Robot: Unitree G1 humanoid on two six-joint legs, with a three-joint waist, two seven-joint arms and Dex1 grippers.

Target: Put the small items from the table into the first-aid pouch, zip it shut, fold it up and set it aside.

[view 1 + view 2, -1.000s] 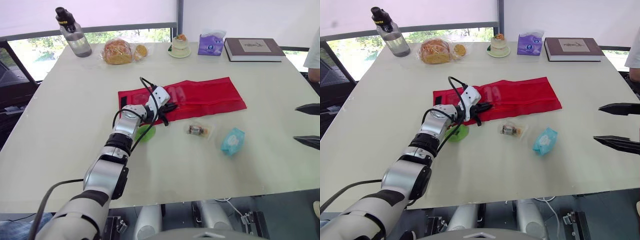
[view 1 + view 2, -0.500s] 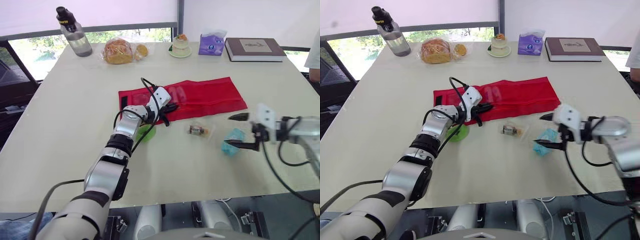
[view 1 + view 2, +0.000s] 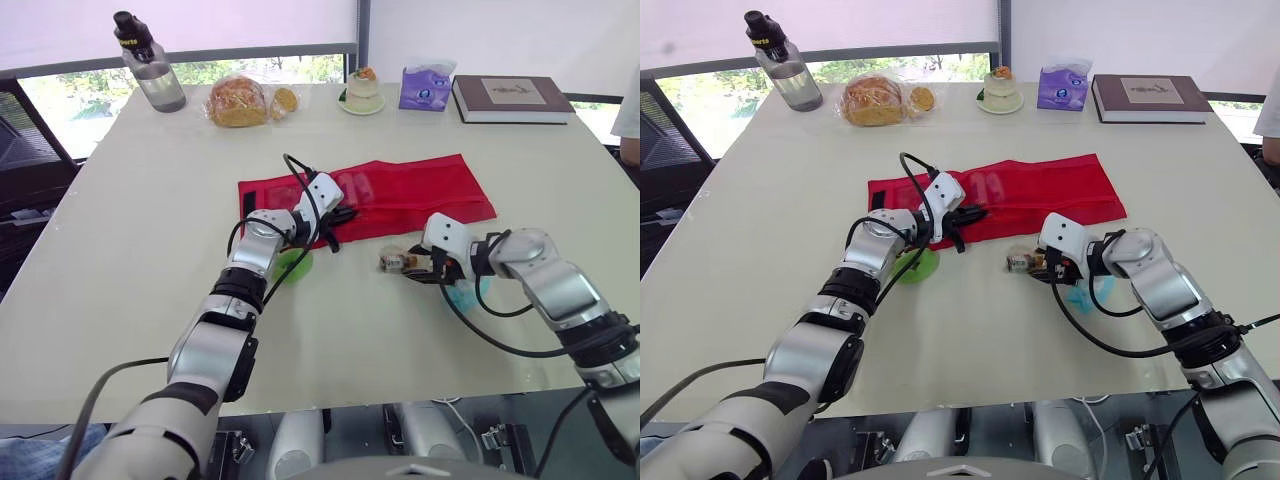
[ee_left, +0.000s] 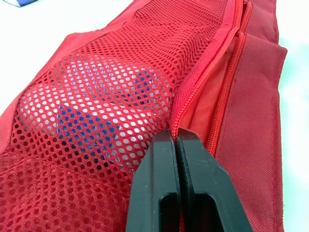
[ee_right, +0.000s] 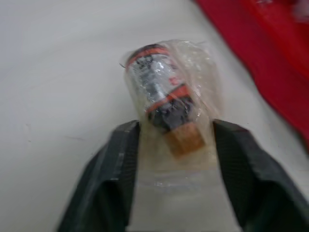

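Observation:
The red first-aid pouch (image 3: pixel 420 190) lies unfolded across the middle of the table, its mesh pocket (image 4: pixel 96 96) holding something blue. My left gripper (image 3: pixel 340 214) is shut on the pouch's zipper edge (image 4: pixel 207 72) at its front left. A small vial in a clear bag (image 3: pixel 393 262) lies just in front of the pouch. My right gripper (image 3: pixel 415 268) is closing around it, one finger on each side of the bag (image 5: pixel 161 92). A light blue tissue packet (image 3: pixel 462 294) lies partly hidden behind my right wrist. A green item (image 3: pixel 293 266) sits under my left forearm.
Along the far edge stand a water bottle (image 3: pixel 148 65), bagged bread (image 3: pixel 238 102), a small dessert dish (image 3: pixel 360 92), a purple tissue box (image 3: pixel 424 88) and a book (image 3: pixel 510 98). A person's sleeve (image 3: pixel 630 110) shows at the right edge.
My right arm swept in from the right edge, passed the blue packet and began closing its wide-open fingers around the bagged vial. The left gripper held still on the pouch.

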